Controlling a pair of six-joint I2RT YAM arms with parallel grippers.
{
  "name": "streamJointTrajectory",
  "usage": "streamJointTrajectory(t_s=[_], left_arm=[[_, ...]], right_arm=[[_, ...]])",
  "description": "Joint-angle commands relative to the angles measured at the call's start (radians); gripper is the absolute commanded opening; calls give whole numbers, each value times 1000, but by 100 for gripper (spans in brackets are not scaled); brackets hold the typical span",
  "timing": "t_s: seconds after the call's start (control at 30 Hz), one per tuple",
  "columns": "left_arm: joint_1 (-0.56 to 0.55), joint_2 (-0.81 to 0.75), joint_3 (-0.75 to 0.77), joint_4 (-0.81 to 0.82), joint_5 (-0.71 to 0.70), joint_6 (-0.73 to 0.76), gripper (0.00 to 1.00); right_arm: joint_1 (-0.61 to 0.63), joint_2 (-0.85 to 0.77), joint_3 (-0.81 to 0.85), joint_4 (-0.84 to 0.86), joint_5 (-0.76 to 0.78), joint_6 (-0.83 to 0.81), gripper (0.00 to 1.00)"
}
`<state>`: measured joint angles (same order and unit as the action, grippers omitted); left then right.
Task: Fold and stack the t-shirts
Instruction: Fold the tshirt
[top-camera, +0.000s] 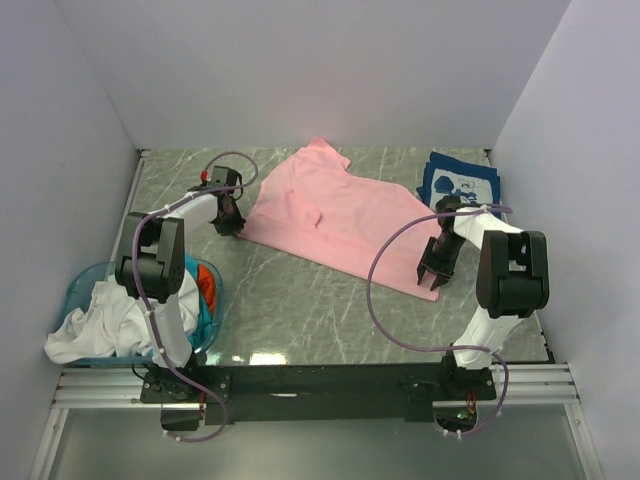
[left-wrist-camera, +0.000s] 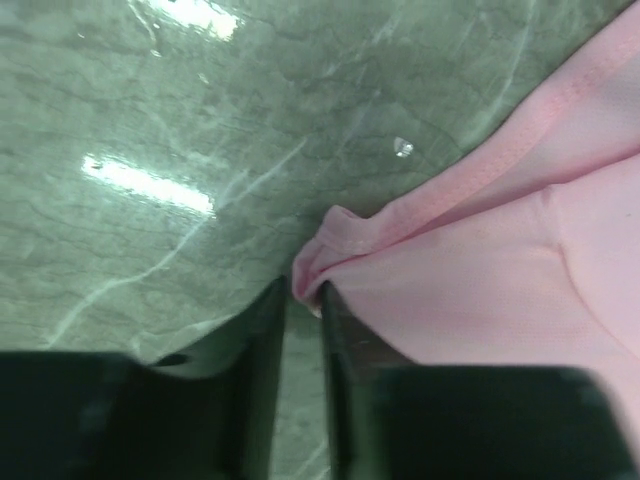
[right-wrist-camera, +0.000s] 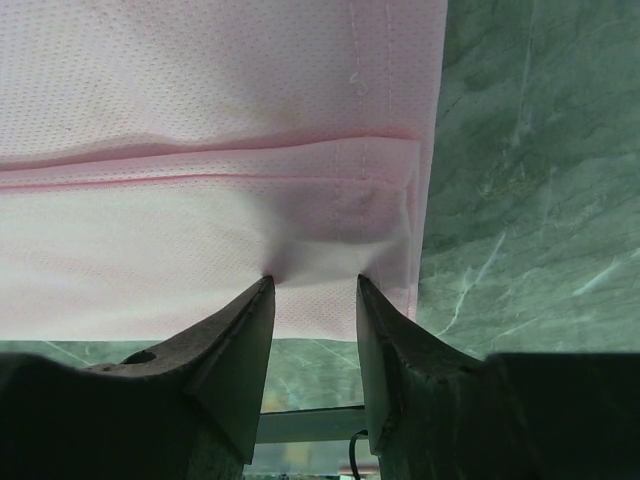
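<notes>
Left gripper (top-camera: 234, 222) (left-wrist-camera: 300, 298): jaws nearly pressed together, pinching a small bunched fold of the pink t-shirt (top-camera: 335, 215) (left-wrist-camera: 500, 270) at its 9 o'clock edge. Dark fingers hide the lower part of the left wrist view.

Right gripper (top-camera: 431, 277) (right-wrist-camera: 312, 288): jaws half apart, tips resting on the same tee at its 4 o'clock corner. Cloth lies flat between them and is not gripped. A stitched seam runs across just past the tips.

Pink tee lies spread mid-table, partly folded over itself, tilted from 11 to 4 o'clock, on the green marble table (top-camera: 300, 300) (left-wrist-camera: 150, 120) (right-wrist-camera: 530, 150).

Navy t-shirt (top-camera: 462, 185) with white print sits folded at 2 o'clock, far right corner, just beside the right arm's wrist, apart from the pink tee.

Blue basket (top-camera: 82, 278) at 8 o'clock, near-left edge. White t-shirt (top-camera: 85, 330) spills over its rim, orange (top-camera: 207, 282) and teal (top-camera: 207, 322) cloth inside. Left arm's elbow link crosses over the basket and blocks its middle.

Right arm's purple cable (top-camera: 385, 300) loops over the table and crosses the pink tee's near edge.
</notes>
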<state>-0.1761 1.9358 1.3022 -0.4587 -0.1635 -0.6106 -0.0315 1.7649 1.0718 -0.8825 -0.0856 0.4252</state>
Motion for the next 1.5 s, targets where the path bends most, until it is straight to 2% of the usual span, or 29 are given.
streamJointTrajectory(t_s=[0.0, 0.03, 0.13, 0.3, 0.4, 0.47, 0.5, 0.63, 0.77, 0.97, 1.2, 1.47], left_arm=[[4, -38, 45, -24, -54, 34, 29], [4, -46, 51, -26, -53, 37, 36], [3, -81, 80, -38, -42, 46, 46], [-25, -152, 126, -32, -22, 77, 55], [-57, -202, 117, 37, 10, 84, 60], [-80, -227, 91, 124, 71, 83, 67], [-103, -231, 82, 155, 94, 81, 73], [-158, -209, 48, 293, 211, 75, 80], [-186, -132, 23, 394, 336, 39, 80], [-204, -31, 6, 446, 387, 15, 85], [-207, -1, -55, 411, 340, 18, 85], [-207, -69, -141, 295, 234, 3, 84]], right_arm=[[-4, -4, 22, -18, 35, -11, 46], [-4, -5, 37, -24, 38, -16, 46], [-4, -15, 72, -53, 38, -31, 46], [-2, -56, 128, -95, 23, -57, 46], [4, -90, 158, -85, -15, -69, 46], [15, -110, 166, -58, -49, -77, 46], [19, -113, 166, -47, -61, -78, 47], [56, -85, 162, 0, -115, -83, 47], [82, -47, 137, 63, -157, -74, 47], [131, 13, 94, 105, -151, -60, 46], [154, 44, 30, 108, -151, -51, 45], [171, -1, -75, 76, -129, -32, 44]])
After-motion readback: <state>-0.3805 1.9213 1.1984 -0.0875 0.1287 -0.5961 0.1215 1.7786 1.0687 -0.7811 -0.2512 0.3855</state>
